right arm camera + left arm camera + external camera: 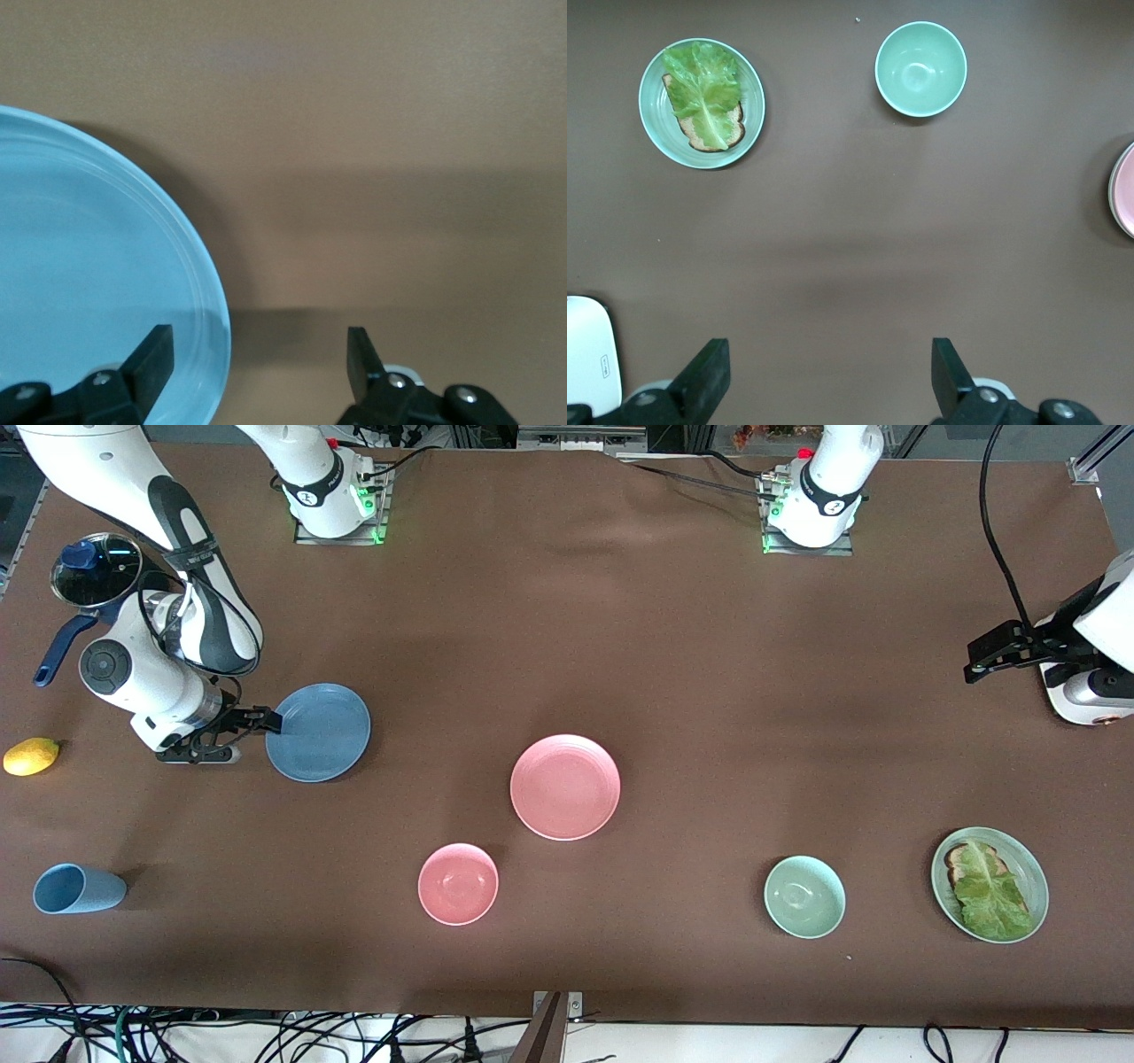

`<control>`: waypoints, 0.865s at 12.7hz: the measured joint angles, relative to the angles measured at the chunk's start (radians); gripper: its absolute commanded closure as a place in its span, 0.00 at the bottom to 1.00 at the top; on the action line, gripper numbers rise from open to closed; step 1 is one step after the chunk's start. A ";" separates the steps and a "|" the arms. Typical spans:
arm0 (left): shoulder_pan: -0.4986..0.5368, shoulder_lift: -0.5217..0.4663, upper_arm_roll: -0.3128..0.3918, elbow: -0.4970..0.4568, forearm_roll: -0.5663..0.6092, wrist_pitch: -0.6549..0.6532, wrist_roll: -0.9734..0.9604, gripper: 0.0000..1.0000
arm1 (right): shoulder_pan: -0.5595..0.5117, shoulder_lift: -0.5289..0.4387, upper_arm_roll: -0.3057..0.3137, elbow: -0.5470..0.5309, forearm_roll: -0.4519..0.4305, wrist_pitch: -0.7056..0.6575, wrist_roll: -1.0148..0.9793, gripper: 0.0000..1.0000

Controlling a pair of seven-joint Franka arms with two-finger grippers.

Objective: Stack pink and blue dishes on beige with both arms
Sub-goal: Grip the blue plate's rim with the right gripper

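Nearest to the front camera stand the small things in a row: a light blue cup (pixel 78 889) lying on its side toward the right arm's end of the table, a pink bowl (pixel 458 884) near the middle, a mint-green bowl (pixel 804 897), and a green plate (pixel 1032 868) with toast and a lettuce leaf (pixel 985 889) on it toward the left arm's end.

A little farther from the camera than the pink bowl lies the pink plate (pixel 565 786), flat on the brown table (pixel 709 691), about in the middle and touching nothing.

Farther again, toward the right arm's end, lies the blue plate (pixel 321 732), also flat on the table. The right gripper (pixel 270 722) is at the rim of this plate, on the side toward the right arm's end. In the right wrist view its fingers (pixel 152 365) are open with a gap between them: one finger is over the plate's rim and the other is over the bare table just beside the rim. They are not closed on the plate. A yellow lemon (pixel 31 756) lies near the table edge at that end, and farther from the camera stands a pot with a glass lid (pixel 96 569) and a blue handle, partly hidden by the right arm.

The left gripper (pixel 997 657) hangs over the bare table at the left arm's end, well apart from all dishes, and this arm waits. Its fingers (pixel 704 382) are spread wide and hold nothing.

I see no beige plate in any view.
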 measured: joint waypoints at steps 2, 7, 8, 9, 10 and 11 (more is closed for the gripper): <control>0.001 0.000 0.000 -0.001 0.000 0.000 0.003 0.00 | 0.000 0.002 0.001 0.000 0.002 0.002 0.000 0.33; 0.003 0.000 0.000 -0.004 0.000 0.000 0.009 0.00 | 0.000 0.010 0.001 0.000 0.004 0.004 0.000 0.44; 0.003 0.000 0.000 -0.004 0.000 0.000 0.010 0.00 | 0.000 0.011 0.001 0.000 0.004 0.004 0.000 0.48; 0.003 0.000 0.000 -0.004 0.000 0.000 0.010 0.00 | 0.000 0.011 0.001 0.000 0.005 0.005 0.000 0.54; 0.003 0.000 0.000 -0.004 0.000 0.000 0.010 0.00 | 0.000 0.011 0.001 0.000 0.005 0.005 0.000 0.59; 0.003 0.000 0.000 -0.004 0.000 0.000 0.010 0.00 | 0.000 0.011 0.001 0.000 0.005 0.005 0.000 0.66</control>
